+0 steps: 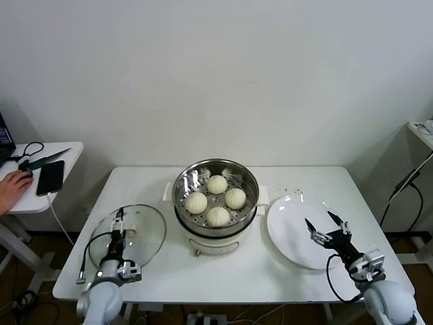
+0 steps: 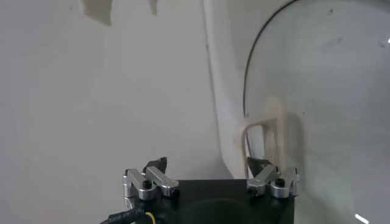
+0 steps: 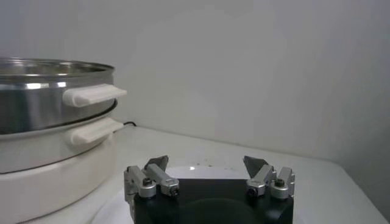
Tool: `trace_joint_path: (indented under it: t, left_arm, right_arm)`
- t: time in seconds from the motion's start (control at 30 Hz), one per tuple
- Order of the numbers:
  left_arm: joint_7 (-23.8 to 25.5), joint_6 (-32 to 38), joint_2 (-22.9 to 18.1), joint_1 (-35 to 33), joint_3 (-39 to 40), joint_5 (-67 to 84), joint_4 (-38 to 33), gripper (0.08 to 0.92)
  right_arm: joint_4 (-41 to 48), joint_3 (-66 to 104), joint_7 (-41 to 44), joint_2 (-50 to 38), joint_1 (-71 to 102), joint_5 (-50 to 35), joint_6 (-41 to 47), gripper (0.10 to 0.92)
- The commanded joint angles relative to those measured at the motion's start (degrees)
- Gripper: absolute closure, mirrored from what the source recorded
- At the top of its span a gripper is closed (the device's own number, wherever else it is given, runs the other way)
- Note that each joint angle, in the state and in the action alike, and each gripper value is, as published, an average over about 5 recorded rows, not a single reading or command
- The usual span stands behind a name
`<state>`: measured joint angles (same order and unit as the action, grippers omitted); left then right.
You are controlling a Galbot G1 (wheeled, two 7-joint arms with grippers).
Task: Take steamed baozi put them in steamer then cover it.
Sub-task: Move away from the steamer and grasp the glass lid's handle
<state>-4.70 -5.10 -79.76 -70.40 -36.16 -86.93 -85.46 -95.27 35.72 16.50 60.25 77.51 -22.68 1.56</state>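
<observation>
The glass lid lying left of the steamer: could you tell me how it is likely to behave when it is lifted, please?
The glass lid looks rigid and probably fragile, being clear glass with a metal rim. Its smooth dome seems slippery, so the white handle at its centre is likely the only secure hold. Held there, it may swing or tilt. The left pincer is open over it.

A white table [image 1: 270, 271] stands against a plain white wall [image 1: 223, 74], with a white plate [image 1: 291, 233] lying flat at about four o'clock on its top. At nine o'clock a small side table [image 1: 67, 152] holds a dark phone [image 1: 51, 177], a black cable [image 1: 27, 149] and a person's hand [image 1: 12, 189] at its near edge. At three o'clock a white stand [image 1: 423, 128] shows at the picture's edge, a dark cable [image 1: 406, 183] hanging below it.
</observation>
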Motion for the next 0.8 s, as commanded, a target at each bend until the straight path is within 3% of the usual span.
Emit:
trace_joint_path:
  t: [0.03, 0.23, 0.8]
  left_arm:
    - [-2.1, 0.1, 0.0, 2.3, 0.0, 1.7, 3.4, 0.177]
    - [-2.3, 0.9, 0.1, 2.2, 0.1, 3.1, 3.4, 0.209]
    - [-2.3, 1.9, 0.3, 1.0, 0.1, 5.8, 0.9, 0.692]
  right_arm:
    - [0.3, 0.0, 0.2, 0.3, 0.1, 0.6, -0.3, 0.203]
    - [0.7, 0.1, 0.6, 0.7, 0.1, 1.2, -0.6, 0.203]
    - [1.6, 0.0, 1.2, 1.6, -0.4, 2.5, -1.4, 0.203]
